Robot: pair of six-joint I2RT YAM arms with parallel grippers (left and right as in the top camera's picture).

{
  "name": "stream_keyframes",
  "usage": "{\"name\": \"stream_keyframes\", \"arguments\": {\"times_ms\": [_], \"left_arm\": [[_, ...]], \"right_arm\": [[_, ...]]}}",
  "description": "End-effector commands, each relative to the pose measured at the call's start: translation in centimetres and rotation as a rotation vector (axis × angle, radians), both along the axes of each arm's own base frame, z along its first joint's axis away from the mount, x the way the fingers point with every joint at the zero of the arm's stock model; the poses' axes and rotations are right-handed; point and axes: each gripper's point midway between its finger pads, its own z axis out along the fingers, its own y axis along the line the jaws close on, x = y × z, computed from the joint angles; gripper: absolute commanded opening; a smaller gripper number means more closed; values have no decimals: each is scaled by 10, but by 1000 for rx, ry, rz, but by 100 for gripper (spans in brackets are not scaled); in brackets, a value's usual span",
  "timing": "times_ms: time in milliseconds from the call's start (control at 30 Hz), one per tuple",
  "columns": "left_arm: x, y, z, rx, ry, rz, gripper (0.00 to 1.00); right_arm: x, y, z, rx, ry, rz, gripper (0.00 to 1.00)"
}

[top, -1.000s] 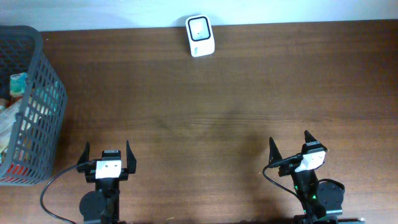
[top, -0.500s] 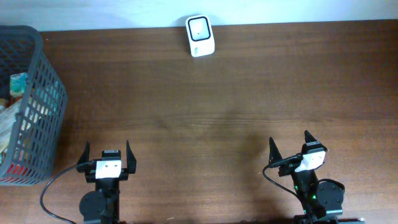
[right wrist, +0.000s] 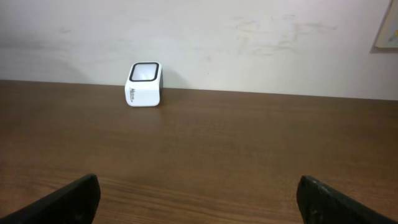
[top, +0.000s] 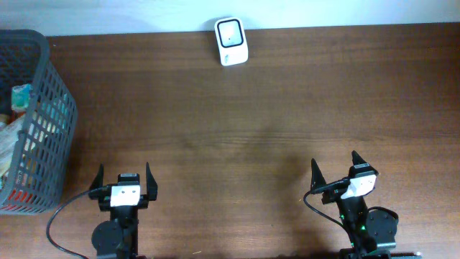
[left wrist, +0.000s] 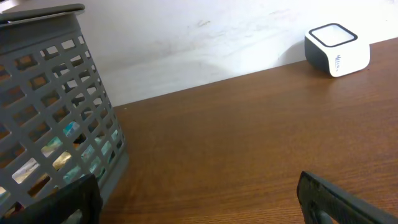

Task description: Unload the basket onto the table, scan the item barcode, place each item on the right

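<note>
The left end effector (top: 124, 177) and right end effector (top: 335, 164) sit spread and empty at the tabletop's (top: 251, 129) near edge; packets (top: 20, 96) in the left-edge basket (top: 56, 122) look light, crinkly, best pinched topside.

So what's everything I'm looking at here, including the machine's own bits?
Table: one, dark brown wood, under everything.
Scanner: one, white with a black-rimmed top, at the table's far edge by the wall.
Basket: one, grey mesh, at the table's left edge.
Packaged goods: count unclear, teal and other colours, inside the basket.
Wall: one, white, behind the table.
Left hand: one, black and white, near edge on the left, open, empty.
Right hand: one, black and white, near edge on the right, open, empty.
</note>
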Motion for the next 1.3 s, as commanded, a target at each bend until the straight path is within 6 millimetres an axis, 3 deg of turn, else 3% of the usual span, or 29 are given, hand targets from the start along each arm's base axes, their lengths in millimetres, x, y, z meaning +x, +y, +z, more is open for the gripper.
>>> {"name": "stream_keyframes", "arguments": {"times_ms": [0,200,400,433,600,700,967,1133,1267], "left_arm": [[0,1,-1,-2,-2,5,99],[1,-7,11,-1,-51,-40,99],[-3,-7,58,-70,-134,-39,99],[-3,-7,74,-73,-136,-39,99],[9,-13,113,-81,-71,-73,99],[25,-19,146,-91,-6,-113,99],[84,-43,195,-227,357,-247,99],[118,-52,206,-298,586,-285,99],[147,-55,204,-310,585,-316,99]], "right_arm": [[0,0,-2,-2,-1,2,99],[0,0,-2,-2,-1,2,99],[0,0,-2,-2,-1,2,99],[0,0,-2,-2,-1,2,99],[0,0,-2,-2,-1,1,99],[0,0,-2,-2,-1,2,99],[0,0,-2,-2,-1,2,99],[0,0,-2,-2,-1,1,99],[0,0,-2,-2,-1,2,99]]}}
